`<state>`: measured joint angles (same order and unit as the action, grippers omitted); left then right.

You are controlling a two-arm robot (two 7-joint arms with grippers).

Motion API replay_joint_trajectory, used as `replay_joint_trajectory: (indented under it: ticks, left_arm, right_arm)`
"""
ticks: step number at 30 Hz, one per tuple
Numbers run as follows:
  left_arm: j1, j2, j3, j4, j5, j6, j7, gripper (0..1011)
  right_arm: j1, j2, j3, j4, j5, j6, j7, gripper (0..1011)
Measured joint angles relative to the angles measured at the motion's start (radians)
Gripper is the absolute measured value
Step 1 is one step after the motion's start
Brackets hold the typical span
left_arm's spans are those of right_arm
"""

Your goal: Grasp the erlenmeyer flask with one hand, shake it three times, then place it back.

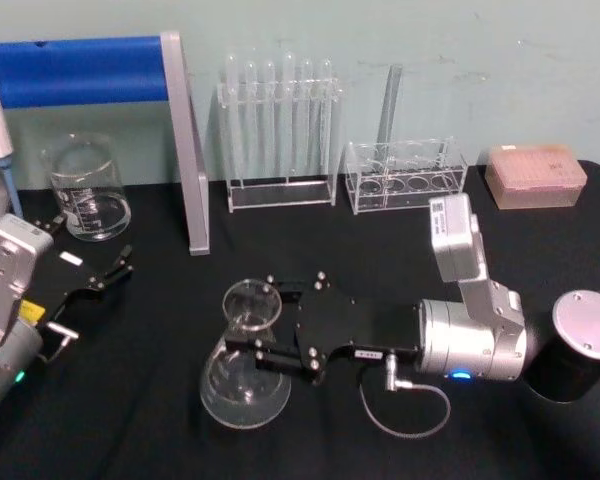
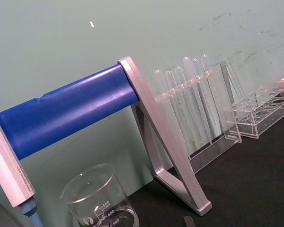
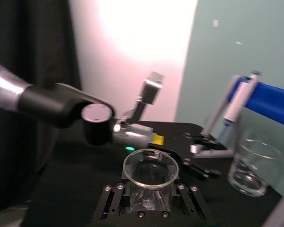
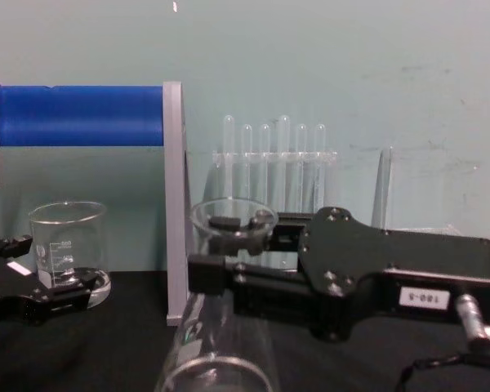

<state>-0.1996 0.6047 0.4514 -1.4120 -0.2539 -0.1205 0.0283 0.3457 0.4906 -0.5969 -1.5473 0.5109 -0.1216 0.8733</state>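
Because the erlenmeyer flask (image 1: pixel 242 395) looks light, slick and brittle, we judge its neck, pinched inside our right gripper (image 1: pixel 266 320), the safest hold; the left gripper (image 1: pixel 95 295) idles open.

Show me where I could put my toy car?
Bare cloth lies between the test tube rack and the right arm, and at the front between the left end effector and the erlenmeyer flask. It is crowded around the right end effector at that flask.
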Motion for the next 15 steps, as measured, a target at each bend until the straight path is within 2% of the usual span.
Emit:
replay_joint_trajectory:
  ticks: [2, 7, 10, 15]
  left_arm:
    - [0.000, 0.000, 0.000, 0.000, 0.000, 0.000, 0.000, 1001]
    - [0.000, 0.000, 0.000, 0.000, 0.000, 0.000, 0.000, 1001]
    - [0.000, 0.000, 0.000, 0.000, 0.000, 0.000, 0.000, 1001]
    - [0.000, 0.000, 0.000, 0.000, 0.000, 0.000, 0.000, 1001]
  right_arm:
    - [0.009, 0.012, -0.016, 0.000, 0.015, -0.012, 0.042, 449]
    - [0.018, 0.023, -0.032, -0.001, 0.028, -0.024, 0.073, 449]
    - [0.022, 0.027, -0.038, -0.001, 0.031, -0.024, 0.068, 449]
    - [0.020, 0.025, -0.036, -0.002, 0.028, -0.005, 0.001, 449]
